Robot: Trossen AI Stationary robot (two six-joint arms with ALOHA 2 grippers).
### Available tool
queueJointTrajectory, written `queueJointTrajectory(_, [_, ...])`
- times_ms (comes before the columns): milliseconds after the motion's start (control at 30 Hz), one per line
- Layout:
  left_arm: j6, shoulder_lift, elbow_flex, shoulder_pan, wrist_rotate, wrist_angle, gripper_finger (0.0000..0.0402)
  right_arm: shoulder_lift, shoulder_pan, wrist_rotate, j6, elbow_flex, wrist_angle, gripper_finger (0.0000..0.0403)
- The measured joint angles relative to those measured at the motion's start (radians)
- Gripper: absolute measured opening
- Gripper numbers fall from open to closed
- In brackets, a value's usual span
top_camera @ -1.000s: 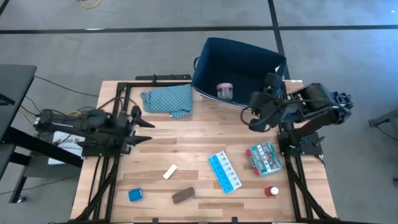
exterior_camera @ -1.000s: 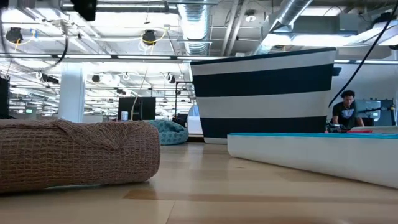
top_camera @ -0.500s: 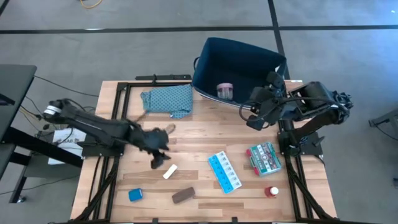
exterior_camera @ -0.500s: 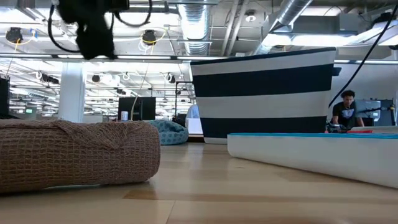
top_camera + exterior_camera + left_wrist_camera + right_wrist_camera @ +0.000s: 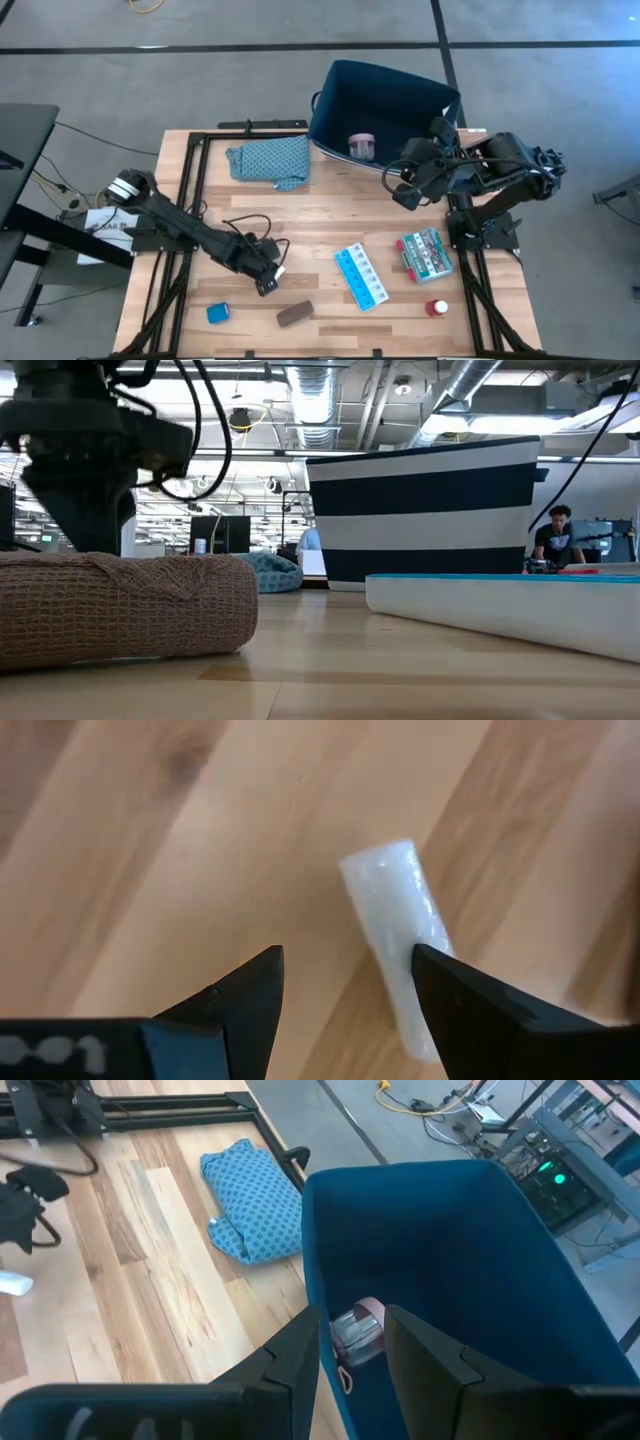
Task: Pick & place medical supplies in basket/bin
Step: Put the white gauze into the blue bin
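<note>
My left gripper [image 5: 345,965] is open and points steeply down over the white piece [image 5: 395,935], which lies flat on the wood. One finger [image 5: 250,990] stands clear beside the piece and the other [image 5: 450,990] overlaps its long side. In the high view this gripper [image 5: 268,278] is at the table's near middle-left. My right gripper [image 5: 400,190] hangs open above the table beside the navy bin [image 5: 330,100], nothing between its fingers. The clear jar with a pink lid [image 5: 361,146] lies inside the bin. My left gripper comes at the white piece from above with open fingers. One fingertip [image 5: 440,975] overlaps the piece's long side [image 5: 410,955]. Whether it touches cannot be told. The piece lies flat on the table.
On the table lie a light-blue pill organiser [image 5: 361,277], a green-red packet [image 5: 423,253], a red-white bottle [image 5: 437,308], a brown block [image 5: 294,314] and a blue cube [image 5: 218,313]. A teal cloth [image 5: 270,160] is at the far side, left of the bin.
My left gripper has swung from the table's left edge toward the right and near edge. It has come down and tipped from nearly level to steeply down, over the white piece. Its fingers stay open. The white piece has not moved.
</note>
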Motion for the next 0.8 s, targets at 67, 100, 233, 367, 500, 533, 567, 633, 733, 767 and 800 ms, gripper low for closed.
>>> queueJointTrajectory(67, [-0.009,0.025,0.003,-0.006,0.004,0.032,0.0210,0.000,0.000,0.000,0.000,0.000,0.000,0.0107])
queueJointTrajectory(100, [-0.010,0.033,0.004,-0.008,0.012,0.050,0.0210,0.000,0.000,0.000,0.000,0.000,0.000,0.0107])
queueJointTrajectory(233, [-0.035,0.031,0.004,-0.010,0.019,0.068,0.0210,0.000,0.000,0.001,0.003,0.000,0.000,0.0107])
queueJointTrajectory(367, [-0.025,0.017,0.018,-0.013,0.017,0.092,0.0210,0.000,0.000,0.001,0.041,0.000,0.000,0.0107])
queueJointTrajectory(500, [-0.024,0.033,0.018,-0.019,0.017,0.102,0.0210,0.000,0.000,-0.003,0.045,0.000,0.000,0.0107])
queueJointTrajectory(533, [-0.023,0.041,0.014,-0.020,0.023,0.099,0.0210,0.000,0.000,-0.003,0.045,0.000,0.000,0.0107])
queueJointTrajectory(567, [-0.022,0.050,0.007,-0.022,0.029,0.095,0.0210,0.000,0.000,-0.003,0.045,0.000,0.000,0.0107])
queueJointTrajectory(633, [-0.027,0.074,-0.002,-0.023,0.048,0.104,0.0210,0.000,0.000,-0.003,0.045,0.000,0.000,0.0107])
queueJointTrajectory(733, [-0.040,0.109,-0.007,-0.024,0.056,0.103,0.0210,0.000,0.000,-0.008,0.045,0.000,0.000,0.0107])
queueJointTrajectory(767, [-0.038,0.117,-0.004,-0.024,0.054,0.098,0.0210,0.000,0.000,-0.012,0.045,0.000,0.000,0.0107])
queueJointTrajectory(800, [-0.026,0.118,-0.004,-0.024,0.045,0.093,0.0210,0.000,0.000,-0.019,0.045,0.000,0.000,0.0107])
